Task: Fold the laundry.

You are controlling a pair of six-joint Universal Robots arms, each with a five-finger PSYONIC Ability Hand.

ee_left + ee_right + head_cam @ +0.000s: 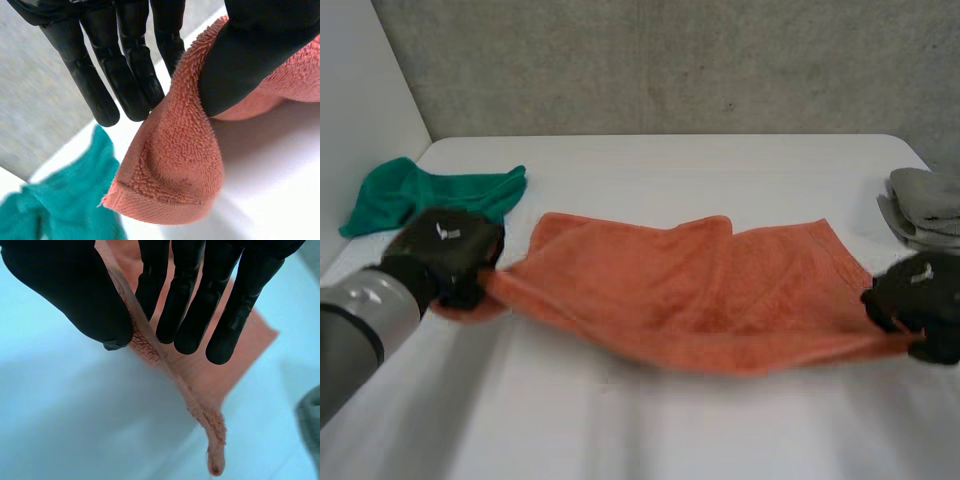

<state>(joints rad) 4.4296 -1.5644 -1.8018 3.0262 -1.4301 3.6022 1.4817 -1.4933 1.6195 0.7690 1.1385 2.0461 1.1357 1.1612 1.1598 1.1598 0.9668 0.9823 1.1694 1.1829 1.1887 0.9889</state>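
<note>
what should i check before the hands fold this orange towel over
1. The left hand pinches the orange towel at a near corner: ok.
2. The right hand pinches the towel's edge by the other near corner: ok.
3. The towel lies flat: not ok, a fold sits at its far edge.
4. The green cloth is apart from the towel: ok.
5. The grey cloth is apart from the towel: ok.
</note>
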